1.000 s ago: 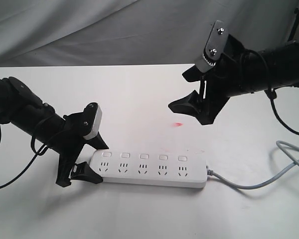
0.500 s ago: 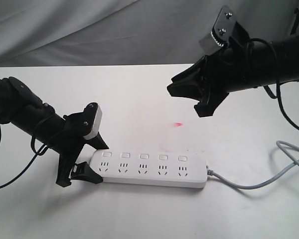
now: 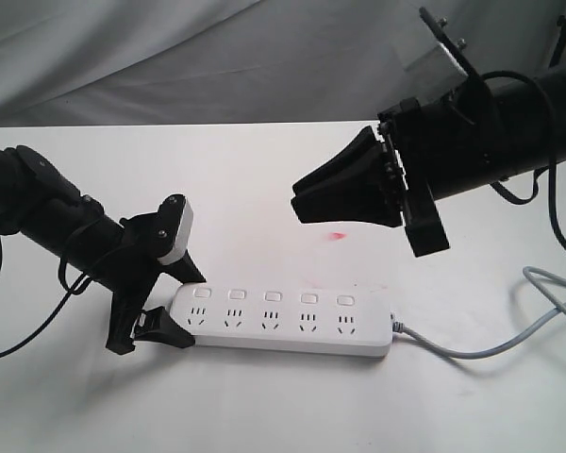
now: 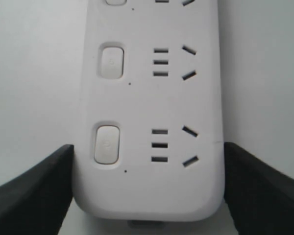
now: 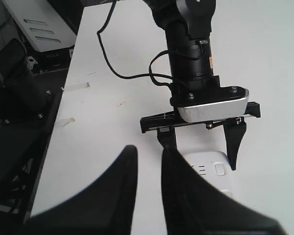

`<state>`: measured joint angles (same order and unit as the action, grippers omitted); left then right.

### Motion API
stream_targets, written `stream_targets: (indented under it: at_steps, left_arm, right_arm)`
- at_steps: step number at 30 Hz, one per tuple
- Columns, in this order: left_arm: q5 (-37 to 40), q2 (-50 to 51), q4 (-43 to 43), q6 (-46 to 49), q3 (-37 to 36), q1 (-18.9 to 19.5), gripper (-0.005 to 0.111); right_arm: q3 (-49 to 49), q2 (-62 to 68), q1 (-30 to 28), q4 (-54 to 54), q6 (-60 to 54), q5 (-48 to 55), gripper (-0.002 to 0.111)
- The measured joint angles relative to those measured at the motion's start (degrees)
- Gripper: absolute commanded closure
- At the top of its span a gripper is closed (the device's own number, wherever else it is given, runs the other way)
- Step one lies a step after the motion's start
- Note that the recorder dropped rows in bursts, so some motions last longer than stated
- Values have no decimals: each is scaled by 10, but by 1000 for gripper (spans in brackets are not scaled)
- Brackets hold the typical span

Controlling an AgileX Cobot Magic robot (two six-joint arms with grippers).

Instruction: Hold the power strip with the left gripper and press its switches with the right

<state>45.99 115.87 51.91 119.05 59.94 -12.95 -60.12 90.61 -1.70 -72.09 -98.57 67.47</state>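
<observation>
The white power strip [image 3: 283, 326] lies flat near the table's front, its five switches [image 3: 273, 295] in a row above the sockets. Its grey cable [image 3: 509, 344] runs off to the right. My left gripper [image 3: 177, 304] is shut on the strip's left end, and its fingers [image 4: 34, 191] press both long sides beside the end switch [image 4: 107, 144]. My right gripper [image 3: 297, 198] hovers well above and behind the strip, pointing left. Its fingers [image 5: 112, 196] are drawn together with only a slit between them and hold nothing. The right wrist view looks past them at the strip [image 5: 206, 164] and the left gripper [image 5: 201, 159].
A small red mark [image 3: 337, 235] sits on the white table [image 3: 264, 179] behind the strip. Grey cloth [image 3: 217, 57] hangs at the back. Beyond the table's edge [image 5: 63, 98] in the right wrist view stands dark equipment [image 5: 24, 73].
The right gripper has closed from wide open to almost together, turned level and moved left. The left gripper and the power strip have not moved.
</observation>
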Motion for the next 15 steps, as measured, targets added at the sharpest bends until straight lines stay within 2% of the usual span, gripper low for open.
stream_targets:
  at_steps: [8,12,15]
  left_arm:
    - [0,0,0,0,0,0,101]
    - [0,0,0,0,0,0,101]
    - [0,0,0,0,0,0,101]
  right_arm:
    - [0,0,0,16,2,2,91]
    - [-8,0,-10,104,2,-15,91]
    - [-33,0,-31,184,54,-36,91]
